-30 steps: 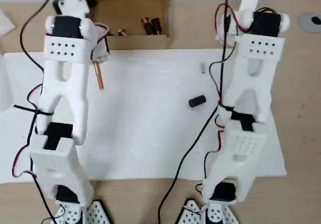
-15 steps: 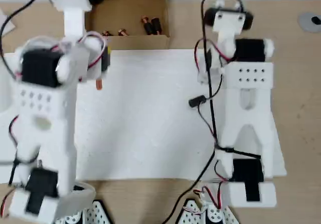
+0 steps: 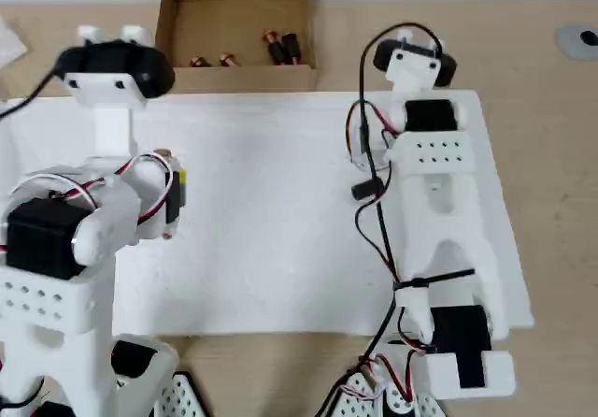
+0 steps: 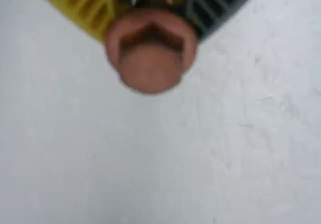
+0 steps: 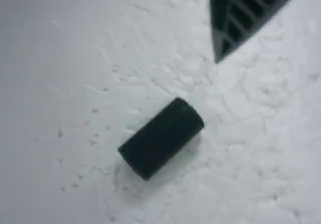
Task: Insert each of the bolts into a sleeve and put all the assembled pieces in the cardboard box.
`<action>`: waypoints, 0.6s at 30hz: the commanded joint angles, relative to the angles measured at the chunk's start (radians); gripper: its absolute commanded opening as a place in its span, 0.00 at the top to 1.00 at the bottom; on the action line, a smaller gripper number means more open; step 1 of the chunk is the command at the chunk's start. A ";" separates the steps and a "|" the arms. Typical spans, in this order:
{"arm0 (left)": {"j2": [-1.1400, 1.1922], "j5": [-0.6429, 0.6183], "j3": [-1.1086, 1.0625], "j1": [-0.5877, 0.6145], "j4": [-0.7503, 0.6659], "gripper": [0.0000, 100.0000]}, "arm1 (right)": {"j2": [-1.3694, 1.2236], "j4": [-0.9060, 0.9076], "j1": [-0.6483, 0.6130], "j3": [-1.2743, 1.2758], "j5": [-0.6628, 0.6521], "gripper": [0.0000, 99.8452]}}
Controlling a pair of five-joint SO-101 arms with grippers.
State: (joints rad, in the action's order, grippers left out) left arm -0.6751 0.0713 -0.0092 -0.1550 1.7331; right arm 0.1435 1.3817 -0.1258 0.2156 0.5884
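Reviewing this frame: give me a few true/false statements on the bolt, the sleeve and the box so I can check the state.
1. The left claw holds a copper bolt. True.
2. The black sleeve stands upright. False: it lies on its side on the white mat.
3. The cardboard box is empty. False: several assembled pieces lie inside.
4. The sleeve is outside the box, with no bolt in it. True.
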 commanded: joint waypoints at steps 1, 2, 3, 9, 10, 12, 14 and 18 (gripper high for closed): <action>-0.036 0.052 -0.032 -0.008 -0.020 0.99 | 0.047 -0.132 -0.004 0.079 0.078 0.60; -0.041 0.057 -0.041 -0.008 -0.020 0.99 | 0.047 -0.172 -0.004 0.110 0.097 0.60; -0.045 0.060 -0.049 -0.008 -0.020 0.99 | 0.050 -0.207 -0.005 0.136 0.114 0.60; -0.041 0.061 -0.071 -0.005 -0.020 0.99 | 0.050 -0.405 -0.013 0.272 0.212 0.60; -0.039 0.061 -0.071 0.009 -0.020 0.99 | 0.054 -0.433 -0.015 0.292 0.218 0.60; -0.039 0.061 -0.077 0.043 -0.020 0.99 | 0.054 -0.477 -0.015 0.318 0.222 0.60; -0.039 0.061 -0.091 0.075 -0.020 0.99 | 0.054 -0.493 -0.015 0.338 0.222 0.60; -0.045 0.061 -0.120 0.109 -0.020 0.99 | 0.048 -0.525 -0.015 0.358 0.224 0.60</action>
State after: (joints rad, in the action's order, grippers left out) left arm -0.7027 0.1220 -0.1227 -0.0736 1.7331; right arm 0.1435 0.8861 -0.1258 0.5700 0.8032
